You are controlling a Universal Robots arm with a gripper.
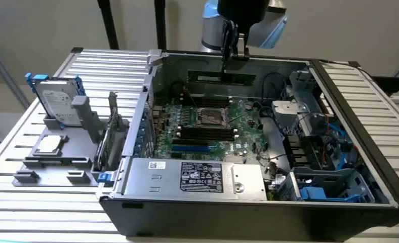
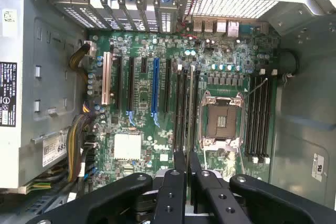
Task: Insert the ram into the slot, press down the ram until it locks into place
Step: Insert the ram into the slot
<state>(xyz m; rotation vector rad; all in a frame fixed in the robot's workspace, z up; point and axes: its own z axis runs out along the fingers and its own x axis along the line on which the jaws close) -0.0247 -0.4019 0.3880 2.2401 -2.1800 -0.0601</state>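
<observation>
The gripper (image 2: 187,156) hung over the far edge of the open case (image 1: 253,215), its fingers drawn close together with only a thin gap between the tips. In the exterior view the ram (image 1: 221,78) sat right under those tips, up in the air by the case's far wall and well above the board (image 2: 137,85). By the look of it the fingers pinched its upper edge, though the contact itself was too fine to make out. The ram hung level, its long axis running from the exterior view's left to its right. The black slots (image 2: 257,114) ran parallel to that axis, so ram and slots agreed in heading and differed in height and place. They stood in two banks on either side of the socket (image 2: 220,121). The far bank lay toward the case's far wall. The near bank (image 2: 182,108) lay toward the near edge, beside the blue slot (image 2: 155,87). Both banks were lower than the ram and lay toward the case's near edge from it, the far bank the closer of the two. All the black slots looked empty, and which one was meant I could not tell.
</observation>
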